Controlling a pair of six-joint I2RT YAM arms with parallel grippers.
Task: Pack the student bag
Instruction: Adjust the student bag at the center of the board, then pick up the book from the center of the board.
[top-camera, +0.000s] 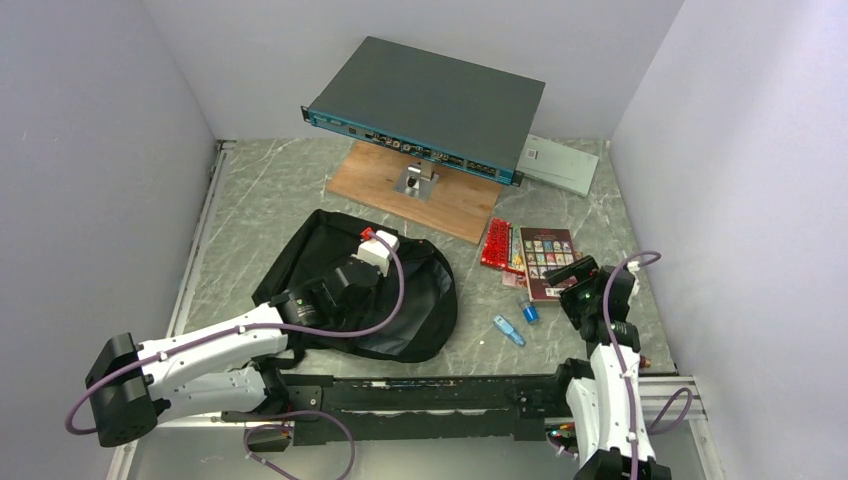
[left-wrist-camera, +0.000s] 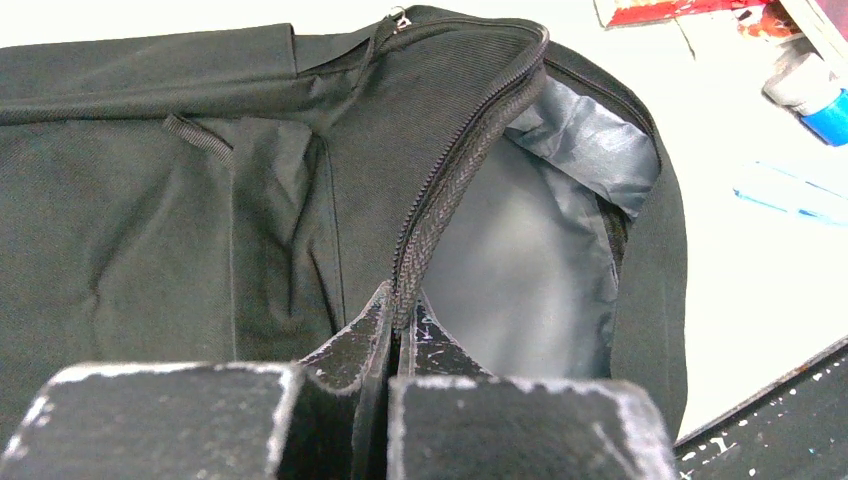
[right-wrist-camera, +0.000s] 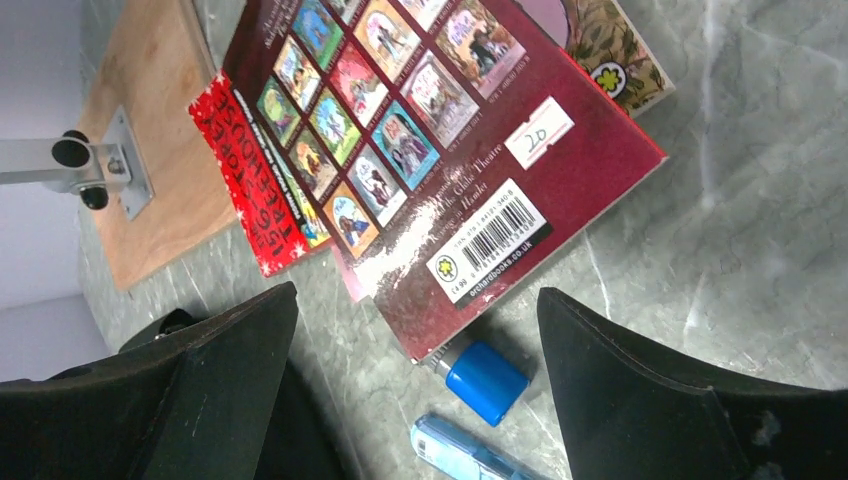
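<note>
The black student bag (top-camera: 410, 300) lies flat at the table's centre-left. In the left wrist view its zipper edge is lifted, and the grey lining (left-wrist-camera: 520, 270) shows inside the black fabric (left-wrist-camera: 150, 200). My left gripper (top-camera: 345, 285) is shut on that zipper edge (left-wrist-camera: 400, 310). My right gripper (top-camera: 575, 275) is open and empty; it hovers (right-wrist-camera: 417, 290) over the near corner of a maroon book (right-wrist-camera: 430, 130). A blue-capped item (right-wrist-camera: 485, 380) and a light blue stick (right-wrist-camera: 460, 455) lie on the table just below the book.
A red booklet (top-camera: 497, 243) lies beside the maroon book (top-camera: 547, 262). A dark grey rack device (top-camera: 430, 105) stands on a post above a wooden board (top-camera: 420, 195) at the back. A pale box (top-camera: 560, 162) lies at the back right. Walls close in on both sides.
</note>
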